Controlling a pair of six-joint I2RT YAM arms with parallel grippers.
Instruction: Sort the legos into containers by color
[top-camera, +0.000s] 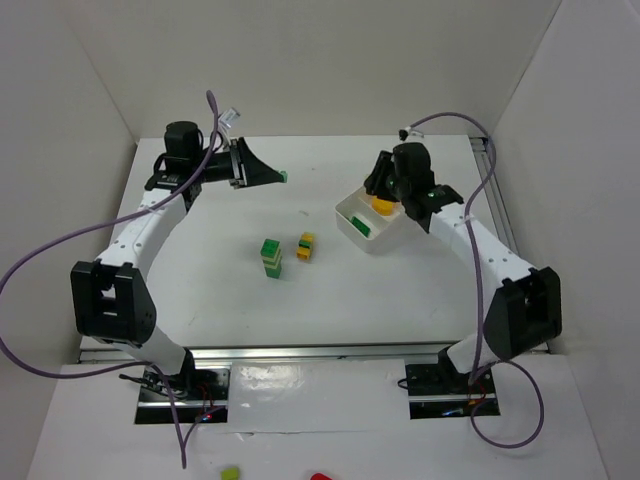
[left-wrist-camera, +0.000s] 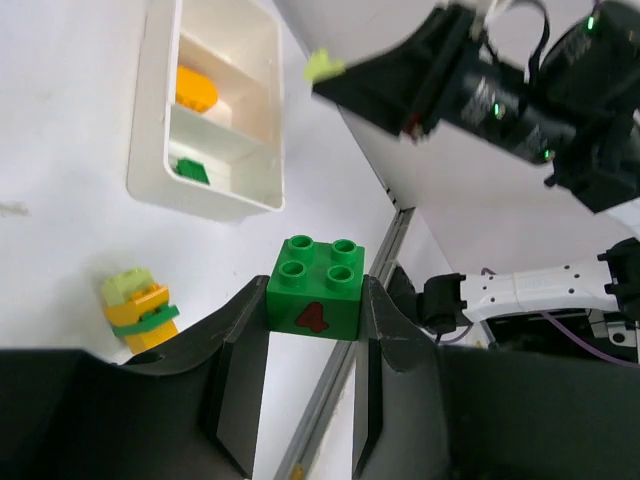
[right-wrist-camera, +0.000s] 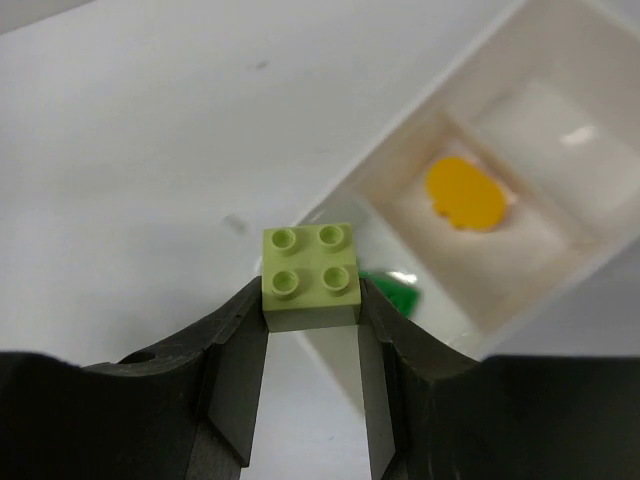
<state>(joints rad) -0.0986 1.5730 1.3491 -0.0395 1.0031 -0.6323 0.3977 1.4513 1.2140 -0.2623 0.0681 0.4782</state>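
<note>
The white table carried a job that was, by my judgement, well under half done. The divided white tray sat on the right side and held only two pieces: an orange-yellow rounded piece in the middle compartment and a dark green piece in the one beside it.

The left gripper was raised just left of the table's middle, well apart from the tray, and clamped a bright green brick with a red 4 on its side. The right gripper hung over the tray's back left edge, pinching a lime brick above the green compartment.

Both bricks had yet to be dropped. Mid-table, a green stack and a yellow stack stood just beside each other, and both needed pulling apart and sorting.
</note>
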